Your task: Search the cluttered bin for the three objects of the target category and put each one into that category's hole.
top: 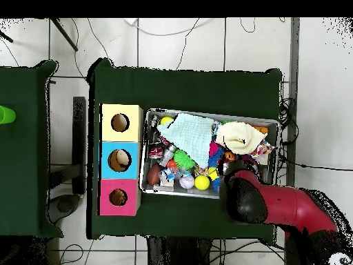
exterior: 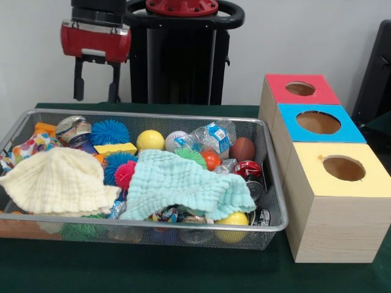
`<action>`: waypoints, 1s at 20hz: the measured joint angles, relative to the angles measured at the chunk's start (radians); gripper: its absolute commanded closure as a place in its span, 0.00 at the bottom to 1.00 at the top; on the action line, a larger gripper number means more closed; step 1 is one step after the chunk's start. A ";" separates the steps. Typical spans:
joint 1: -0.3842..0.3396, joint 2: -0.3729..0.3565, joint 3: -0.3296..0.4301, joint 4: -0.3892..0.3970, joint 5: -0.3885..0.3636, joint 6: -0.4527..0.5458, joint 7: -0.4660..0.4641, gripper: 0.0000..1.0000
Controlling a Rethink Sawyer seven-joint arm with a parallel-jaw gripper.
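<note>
Balls (exterior: pixel 150 140) are lying half-buried under cloths (exterior: pixel 183 183) in the bin (exterior: pixel 269 183); we are hovering our gripper (exterior: pixel 96 82), fingers spread and empty, above its far corner, judging where to dig first.

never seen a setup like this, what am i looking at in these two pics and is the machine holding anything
It is a red and black robot arm working at a table with a green cloth. One picture is taken from across the table, facing the robot; the other looks straight down from above.

On the table sits a wire mesh bin crammed with clutter: a light green cloth, a cream cloth, balls, spiky toys and cans. Beside it stand three wooden boxes, each with a round hole on top: red, blue and yellow.

The gripper hangs above the bin's end. Its two black fingers are apart and hold nothing.
</note>
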 measured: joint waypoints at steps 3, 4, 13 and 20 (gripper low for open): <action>0.014 0.010 -0.019 0.022 -0.015 -0.035 0.000 0.00; 0.016 0.013 -0.023 0.024 -0.018 -0.041 0.000 0.00; 0.044 0.092 -0.087 0.024 -0.038 -0.153 0.000 0.00; 0.056 0.159 -0.130 0.024 -0.038 -0.226 0.000 0.00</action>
